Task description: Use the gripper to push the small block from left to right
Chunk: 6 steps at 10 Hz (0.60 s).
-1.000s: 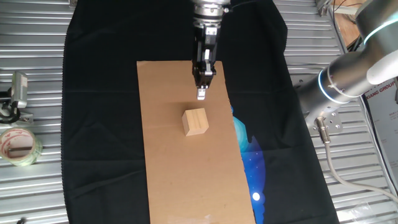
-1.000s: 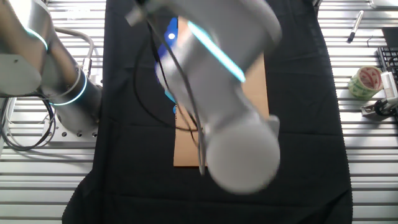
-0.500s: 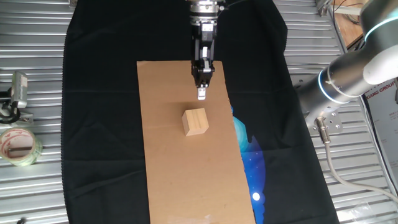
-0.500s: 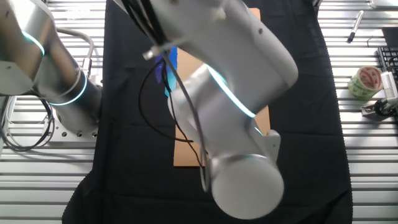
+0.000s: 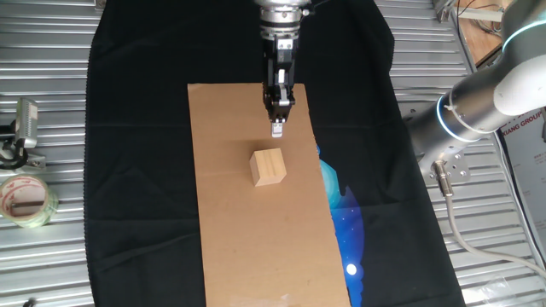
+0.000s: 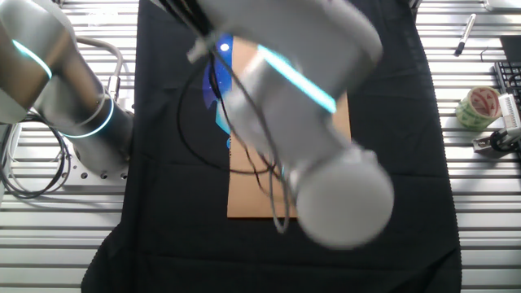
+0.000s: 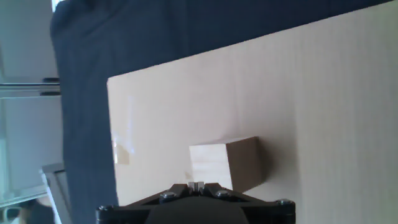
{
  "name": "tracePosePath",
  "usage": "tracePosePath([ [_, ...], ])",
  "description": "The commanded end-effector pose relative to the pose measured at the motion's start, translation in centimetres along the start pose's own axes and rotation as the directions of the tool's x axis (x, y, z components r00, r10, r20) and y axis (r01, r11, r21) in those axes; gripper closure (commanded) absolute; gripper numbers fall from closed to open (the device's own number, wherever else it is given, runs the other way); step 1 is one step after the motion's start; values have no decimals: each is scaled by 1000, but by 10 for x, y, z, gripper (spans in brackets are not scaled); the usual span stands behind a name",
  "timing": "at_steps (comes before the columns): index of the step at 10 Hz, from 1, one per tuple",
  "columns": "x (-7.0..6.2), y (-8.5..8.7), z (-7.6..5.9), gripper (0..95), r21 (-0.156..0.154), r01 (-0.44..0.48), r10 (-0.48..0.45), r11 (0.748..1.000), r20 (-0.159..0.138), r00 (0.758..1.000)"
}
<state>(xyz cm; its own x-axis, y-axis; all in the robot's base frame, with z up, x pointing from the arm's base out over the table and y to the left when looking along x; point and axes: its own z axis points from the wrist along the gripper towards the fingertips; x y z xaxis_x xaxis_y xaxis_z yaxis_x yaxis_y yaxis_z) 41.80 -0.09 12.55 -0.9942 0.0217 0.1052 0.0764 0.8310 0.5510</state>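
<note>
The small block [image 5: 268, 166] is a pale wooden cube that rests on the brown cardboard sheet [image 5: 230, 222]. My gripper [image 5: 276, 130] hangs from the silver arm just behind the block, a little above the cardboard, with a small gap to the block. Its narrow fingers are pressed together and hold nothing. In the hand view the block [image 7: 224, 163] lies just ahead of the shut gripper [image 7: 196, 185]. In the other fixed view my own arm [image 6: 301, 122] hides both the block and the gripper.
The cardboard lies on a black cloth [image 5: 136, 170] over a slatted metal table. A second silver arm with a cyan ring [image 5: 478, 102] stands at the right. A tape roll [image 5: 24, 199] and a metal clip [image 5: 21, 128] lie at the left edge.
The gripper has barely moved above the cardboard behind the block. My arm's upper joints have swung, as the other fixed view shows. The block has not moved.
</note>
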Motion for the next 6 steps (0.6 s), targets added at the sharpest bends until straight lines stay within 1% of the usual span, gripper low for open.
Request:
tracePosePath([
  [1, 3, -1, -1, 950, 391, -23, 13, 920, 28, 1000],
  [6, 3, -1, -2, 950, 395, -24, 13, 918, 29, 999],
])
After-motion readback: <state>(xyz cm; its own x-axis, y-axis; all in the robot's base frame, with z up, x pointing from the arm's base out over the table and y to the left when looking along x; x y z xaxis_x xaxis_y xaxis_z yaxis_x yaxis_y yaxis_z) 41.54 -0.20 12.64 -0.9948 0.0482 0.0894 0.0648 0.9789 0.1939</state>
